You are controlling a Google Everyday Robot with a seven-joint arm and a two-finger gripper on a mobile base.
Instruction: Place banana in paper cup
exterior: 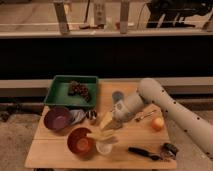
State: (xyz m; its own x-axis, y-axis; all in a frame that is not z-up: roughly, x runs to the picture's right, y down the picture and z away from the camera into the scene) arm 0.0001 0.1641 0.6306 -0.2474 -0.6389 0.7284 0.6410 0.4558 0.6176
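Note:
The banana (101, 136), pale yellow and slightly curved, hangs crosswise just above the far rim of the paper cup (104, 148), a small whitish cup near the table's front edge. My gripper (105, 130) reaches down-left from the pale arm (165, 102) and is shut on the banana. Its pale tapering fingers (107, 120) point at the cup. The cup's inside is partly hidden by the banana.
A red-orange bowl (80, 142) touches the cup's left side, with a purple bowl (56, 119) behind it. A green tray (60, 92) with dark grapes sits at the back left. An orange fruit (158, 123), a dark tool (142, 151) and a greyish can (117, 96) lie to the right and behind.

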